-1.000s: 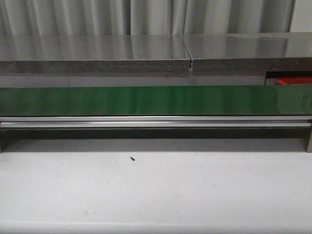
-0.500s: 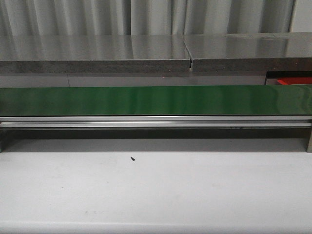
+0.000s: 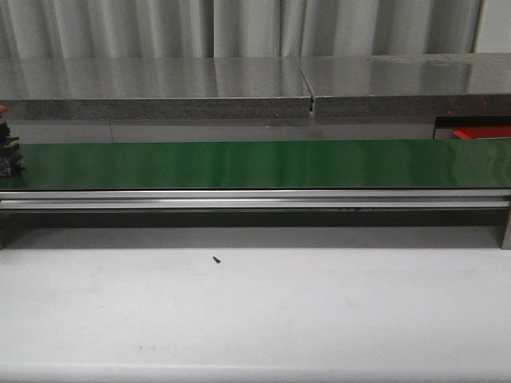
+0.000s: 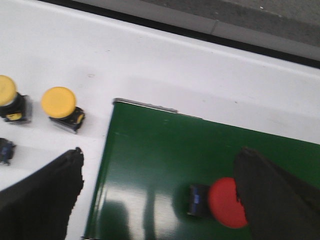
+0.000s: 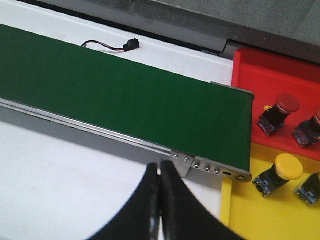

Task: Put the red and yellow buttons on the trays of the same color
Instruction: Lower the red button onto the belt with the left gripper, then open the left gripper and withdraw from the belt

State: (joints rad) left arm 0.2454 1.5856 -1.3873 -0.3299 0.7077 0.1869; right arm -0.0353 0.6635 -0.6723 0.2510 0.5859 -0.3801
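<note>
My left gripper point(image 4: 160, 160) is open above the end of the green belt point(image 4: 165, 150). A red button point(image 4: 225, 202) stands upright on the belt, right beside one finger point(image 4: 275, 195) and partly hidden by it. Two yellow buttons point(image 4: 59, 102) point(image 4: 6, 92) sit on the white table off the belt's end. My right gripper point(image 5: 161, 167) is shut and empty, near the belt's other end. There a red tray point(image 5: 260, 70) holds red buttons point(image 5: 280, 112), and a yellow tray point(image 5: 285, 220) holds a yellow button point(image 5: 282, 170). Neither gripper shows in the front view.
In the front view the green belt point(image 3: 255, 163) runs across, with a red-topped button point(image 3: 6, 148) at its far left edge and the red tray point(image 3: 479, 132) at far right. A small black speck point(image 3: 216, 258) lies on the white table. A loose cable point(image 5: 112, 46) lies behind the belt.
In the front view a red-topped button has come into sight at the belt's far left edge. Nothing else differs.
</note>
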